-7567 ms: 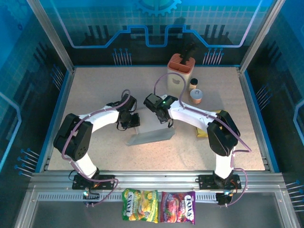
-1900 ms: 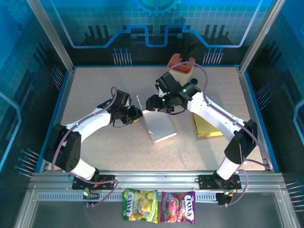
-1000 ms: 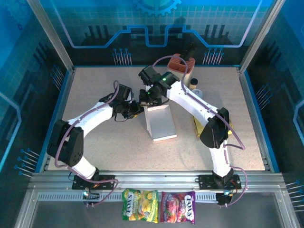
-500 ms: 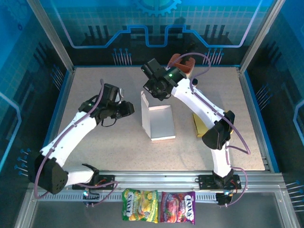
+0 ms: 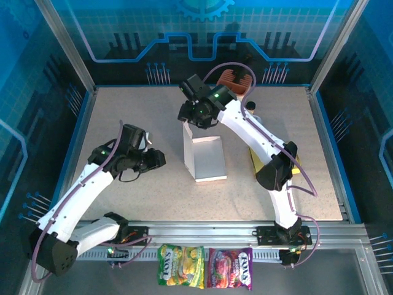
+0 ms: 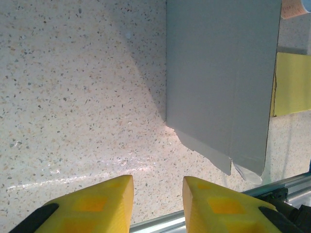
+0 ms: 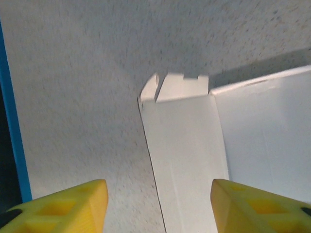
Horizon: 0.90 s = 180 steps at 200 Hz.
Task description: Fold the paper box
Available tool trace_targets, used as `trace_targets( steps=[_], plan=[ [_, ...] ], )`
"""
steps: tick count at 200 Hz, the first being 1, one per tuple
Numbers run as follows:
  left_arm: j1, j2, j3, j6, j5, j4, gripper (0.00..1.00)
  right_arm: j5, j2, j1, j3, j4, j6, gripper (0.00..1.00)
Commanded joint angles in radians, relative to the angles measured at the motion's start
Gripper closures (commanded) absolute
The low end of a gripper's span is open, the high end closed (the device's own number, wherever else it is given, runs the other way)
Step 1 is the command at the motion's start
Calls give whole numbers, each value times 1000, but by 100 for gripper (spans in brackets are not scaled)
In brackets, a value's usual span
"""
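On table [image 5: 123, 110] ctr: box [image 5: 207, 158] lengthwise near-far

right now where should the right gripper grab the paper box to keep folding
Grip the paper box by the top edge of its raised side wall, coming down from above. It stands nearly upright while the base lies flat on the table, so that thin free edge suits a pinch. The right gripper is open above its far end.
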<state>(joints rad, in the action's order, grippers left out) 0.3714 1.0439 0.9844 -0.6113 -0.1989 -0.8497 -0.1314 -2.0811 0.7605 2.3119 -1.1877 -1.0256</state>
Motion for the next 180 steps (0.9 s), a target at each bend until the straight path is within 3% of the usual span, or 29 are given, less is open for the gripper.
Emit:
trace_targets(
  steps=[1,50,116,145,180],
  plan=[
    [5,0,-7,-27,0,-12,68,101,-28,29,-13,-58,109,40],
    [6,-45,2,16,-41,102,68,128,-111,45,19,-83,96,48],
    [6,-334,-58,53,29,114,69,100,-142,59,16,-46,30,62],
    [5,-372,-79,27,15,83,70,81,-121,62,-30,-12,-25,74],
    [6,-363,-82,27,-2,88,70,16,-68,61,-99,41,-127,100]
  ],
)
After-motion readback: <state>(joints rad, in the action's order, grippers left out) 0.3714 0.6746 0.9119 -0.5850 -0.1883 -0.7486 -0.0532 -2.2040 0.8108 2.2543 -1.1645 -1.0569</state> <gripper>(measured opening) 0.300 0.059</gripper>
